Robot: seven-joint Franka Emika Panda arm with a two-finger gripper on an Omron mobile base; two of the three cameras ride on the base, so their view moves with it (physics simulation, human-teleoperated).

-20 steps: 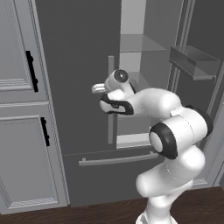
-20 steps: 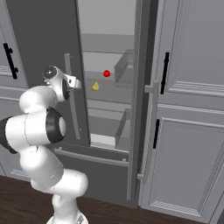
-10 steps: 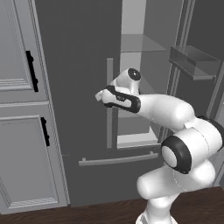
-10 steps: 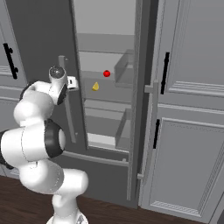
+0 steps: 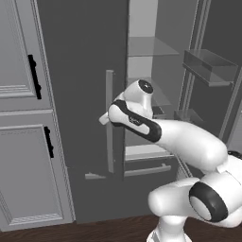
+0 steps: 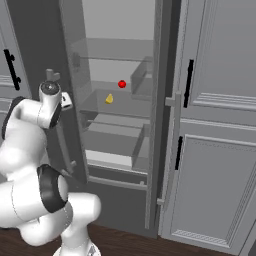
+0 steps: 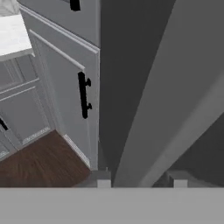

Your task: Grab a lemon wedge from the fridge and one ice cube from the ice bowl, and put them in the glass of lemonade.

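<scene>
Beside the fridge (image 6: 165, 100) door's handle (image 5: 109, 120), the hand (image 5: 105, 118) straddles it; grip unclear.

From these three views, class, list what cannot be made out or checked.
- Gripper: in the left base view the wrist hides its fingers, so open or shut is unclear.
- Contact with the fridge bar handle: hand view too close to tell.
- Lemon wedge: too small in the right base view for detail.

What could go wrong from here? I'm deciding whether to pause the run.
1. The gripper is at the bar handle of the fridge door; it could slip off, leaving the door only partly open.
2. The lemon wedge sits near a red fruit; reaching through the narrow gap may knock either.
</scene>
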